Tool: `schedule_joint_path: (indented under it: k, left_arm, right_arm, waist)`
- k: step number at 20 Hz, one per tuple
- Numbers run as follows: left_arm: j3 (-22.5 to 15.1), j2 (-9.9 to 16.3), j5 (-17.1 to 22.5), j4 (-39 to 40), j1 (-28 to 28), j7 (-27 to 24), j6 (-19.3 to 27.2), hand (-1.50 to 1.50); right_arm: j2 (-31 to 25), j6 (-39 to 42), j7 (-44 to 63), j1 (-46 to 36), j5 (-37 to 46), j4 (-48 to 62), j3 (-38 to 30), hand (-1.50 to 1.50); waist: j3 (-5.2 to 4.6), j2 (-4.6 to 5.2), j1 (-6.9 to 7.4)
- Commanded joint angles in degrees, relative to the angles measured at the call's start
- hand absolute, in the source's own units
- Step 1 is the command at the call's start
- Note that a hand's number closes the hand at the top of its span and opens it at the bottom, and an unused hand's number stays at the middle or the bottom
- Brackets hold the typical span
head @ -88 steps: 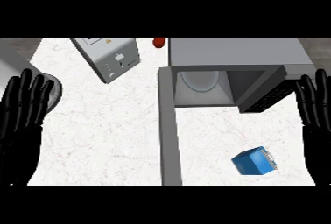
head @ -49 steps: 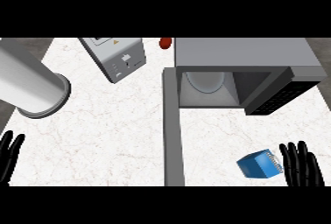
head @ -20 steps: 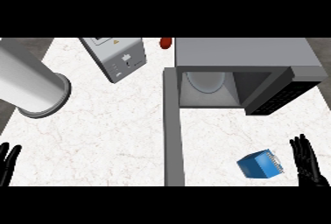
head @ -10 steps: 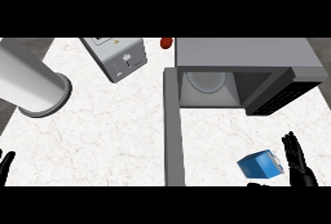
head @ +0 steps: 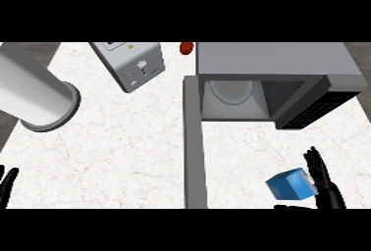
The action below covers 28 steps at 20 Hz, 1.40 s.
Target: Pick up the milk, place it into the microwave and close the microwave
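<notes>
The milk [head: 290, 185] is a small blue carton lying on the white counter at the lower right. My right hand [head: 321, 178] stands just right of it with its fingers straight and pointing up, touching the carton's right side; its thumb [head: 291, 207] shows below the carton. The grey microwave [head: 275, 83] sits at the upper right, its inside with a round white plate [head: 232, 91] visible and its door [head: 193, 142] swung open toward me. Only the fingertips of my left hand [head: 7, 184] show at the lower left edge.
A large grey cylinder [head: 33, 93] lies at the left. A tilted grey box with buttons [head: 130, 63] stands at the top middle, and a small red object [head: 186, 47] sits to the right of it. The open door splits the counter [head: 123, 147] into left and right parts.
My right hand has moved left and up against the milk carton's right side. My left hand has sunk lower at the left edge. The carton has stayed in place.
</notes>
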Motion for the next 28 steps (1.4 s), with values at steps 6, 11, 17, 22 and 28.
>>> schedule_joint_path:
  k: [6, 11, 17, 22, 28]
  left_arm:
    - [1.74, 1.48, 2.48, -1.78, -1.4, 2.92, -0.01, -1.5]
    - [2.02, 0.24, 1.83, 0.16, -1.14, 0.67, -1.02, -1.5]
    - [1.32, -0.75, 1.33, 1.22, 2.76, -2.27, -3.35, -1.5]
    - [0.56, -0.77, -0.07, 0.53, -1.21, 0.11, 0.01, -1.5]
    - [0.6, -0.76, -1.27, 2.32, -0.72, -1.39, 0.0, -1.5]
  right_arm:
    - [-1.63, 1.35, -9.55, -8.91, 0.33, 18.13, -2.63, -1.5]
    - [0.67, 1.52, -13.41, -11.41, -1.16, 21.83, -3.45, -1.5]
    - [1.15, 10.45, -9.01, -9.06, -5.79, 15.35, -2.17, 1.5]
    - [2.15, 11.42, -8.31, -7.52, -8.79, 10.74, -1.79, 1.5]
    - [3.42, 18.9, -5.9, -3.85, -9.89, 5.61, 4.01, 1.5]
  waist:
    - [0.02, 0.03, 0.14]
    - [0.06, 0.07, 0.31]
    - [-0.02, -0.11, 0.16]
    - [-0.03, -0.11, -0.3]
    - [-0.07, -0.18, -0.74]
